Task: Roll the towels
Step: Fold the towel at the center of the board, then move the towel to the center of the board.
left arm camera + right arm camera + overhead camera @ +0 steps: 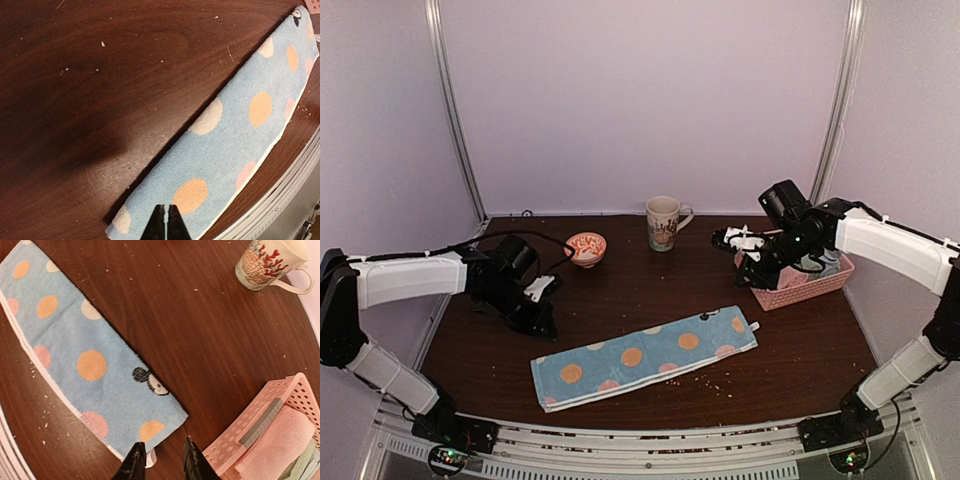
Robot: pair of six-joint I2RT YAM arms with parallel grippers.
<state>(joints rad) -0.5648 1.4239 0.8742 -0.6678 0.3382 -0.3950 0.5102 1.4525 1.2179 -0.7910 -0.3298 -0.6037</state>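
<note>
A light blue towel with orange, pink and white dots lies flat as a long folded strip across the near middle of the table. My left gripper hovers just above its left end, jaws shut on nothing. My right gripper is open in the air by the basket; in its wrist view the fingertips frame the towel's right corner from above. A rolled pale pink towel and a sage green one lie in the basket.
The pink lattice basket stands at the right, under the right arm. A patterned mug and a small orange bowl stand at the back. A metal rail runs along the table's near edge. Crumbs dot the wood.
</note>
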